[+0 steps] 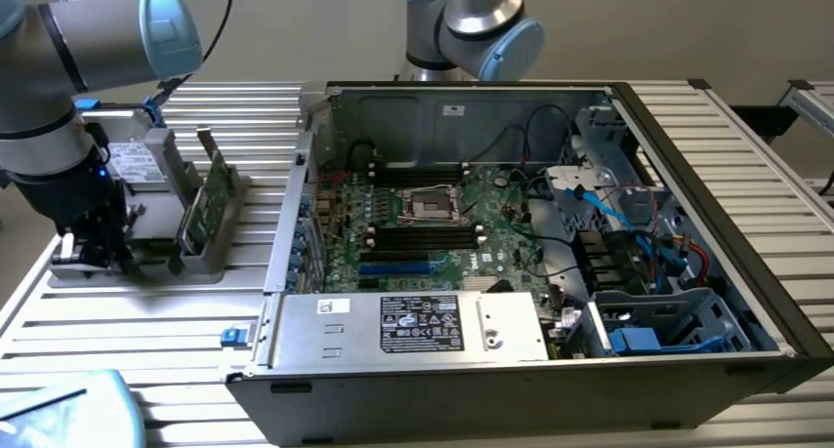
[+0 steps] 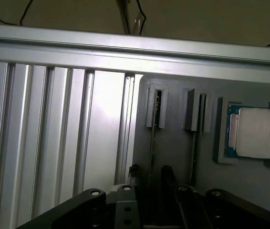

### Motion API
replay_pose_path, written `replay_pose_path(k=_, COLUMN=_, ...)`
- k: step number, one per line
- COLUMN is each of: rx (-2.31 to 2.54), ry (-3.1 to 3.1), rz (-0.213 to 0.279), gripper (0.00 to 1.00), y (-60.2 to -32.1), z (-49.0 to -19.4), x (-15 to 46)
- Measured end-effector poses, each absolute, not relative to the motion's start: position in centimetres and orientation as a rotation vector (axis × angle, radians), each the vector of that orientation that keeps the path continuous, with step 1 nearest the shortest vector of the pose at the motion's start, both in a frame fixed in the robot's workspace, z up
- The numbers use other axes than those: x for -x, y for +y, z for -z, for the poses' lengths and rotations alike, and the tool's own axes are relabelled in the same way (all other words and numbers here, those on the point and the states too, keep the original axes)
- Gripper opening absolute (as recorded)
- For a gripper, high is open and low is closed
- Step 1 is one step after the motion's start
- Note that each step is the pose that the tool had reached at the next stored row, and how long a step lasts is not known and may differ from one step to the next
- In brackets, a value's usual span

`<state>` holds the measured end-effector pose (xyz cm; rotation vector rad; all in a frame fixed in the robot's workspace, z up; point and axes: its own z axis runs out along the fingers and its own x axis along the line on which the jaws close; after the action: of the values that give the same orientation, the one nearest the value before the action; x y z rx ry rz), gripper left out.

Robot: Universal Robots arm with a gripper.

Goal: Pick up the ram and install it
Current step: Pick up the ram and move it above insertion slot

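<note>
Pick step, I judged: my black two-finger gripper (image 1: 98, 261) sat low at the exterior view's left, fingers (image 2: 168, 176) apart astride the thin green ram stick (image 2: 152, 143) standing in its grey slotted holder (image 2: 173, 143); closing would need squareness.

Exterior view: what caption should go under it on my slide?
Robot gripper at a gray parts holder, beside an open computer case.

The motherboard (image 1: 431, 224) is green, the case (image 1: 417, 116) grey, the table (image 1: 117, 341) ribbed silver. The arm (image 1: 53, 67) is grey with pale blue caps, the gripper (image 1: 98, 263) black, the holder (image 1: 195, 263) grey (nine o'clock from the case).
</note>
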<state>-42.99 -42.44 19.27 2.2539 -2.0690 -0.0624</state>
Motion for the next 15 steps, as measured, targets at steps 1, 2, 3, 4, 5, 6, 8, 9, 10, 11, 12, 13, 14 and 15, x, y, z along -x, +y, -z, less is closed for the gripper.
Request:
replay_pose_path(k=1, rx=-2.254, ry=-2.069, rz=0.062, gripper=0.25, y=-42.44, z=-19.27, x=42.99)
replay_pose_path(k=2, rx=-2.254, ry=-2.069, rz=0.062, gripper=0.25, y=-42.44, z=-19.27, x=42.98)
replay_pose_path(k=3, rx=-2.254, ry=-2.069, rz=0.062, gripper=0.18, y=-42.44, z=-19.27, x=42.98)
replay_pose_path(k=4, rx=-2.254, ry=-2.069, rz=0.062, gripper=0.14, y=-42.44, z=-19.27, x=42.99)
replay_pose_path(k=5, rx=-2.254, ry=-2.069, rz=0.062, gripper=0.14, y=-42.44, z=-19.27, x=42.99)
replay_pose_path(k=6, rx=-2.254, ry=-2.069, rz=0.062, gripper=0.14, y=-42.44, z=-19.27, x=42.99)
replay_pose_path(k=8, rx=-2.254, ry=-2.069, rz=0.062, gripper=0.14, y=-42.44, z=-19.27, x=42.99)
replay_pose_path(k=9, rx=-2.254, ry=-2.069, rz=0.062, gripper=0.14, y=-42.44, z=-19.27, x=42.99)
replay_pose_path(k=10, rx=-2.254, ry=-2.069, rz=0.062, gripper=0.14, y=-42.44, z=-19.27, x=42.99)
replay_pose_path(k=11, rx=-2.254, ry=-2.069, rz=0.062, gripper=0.14, y=-42.44, z=-19.27, x=42.99)
replay_pose_path(k=12, rx=-2.254, ry=-2.069, rz=0.062, gripper=0.14, y=-42.44, z=-19.27, x=42.99)
replay_pose_path(k=13, rx=-2.254, ry=-2.069, rz=0.062, gripper=0.14, y=-42.44, z=-19.27, x=42.99)
replay_pose_path(k=14, rx=-2.254, ry=-2.069, rz=0.062, gripper=0.14, y=-42.44, z=-19.27, x=42.99)
replay_pose_path(k=15, rx=-2.254, ry=-2.069, rz=0.062, gripper=0.14, y=-42.44, z=-19.27, x=42.99)
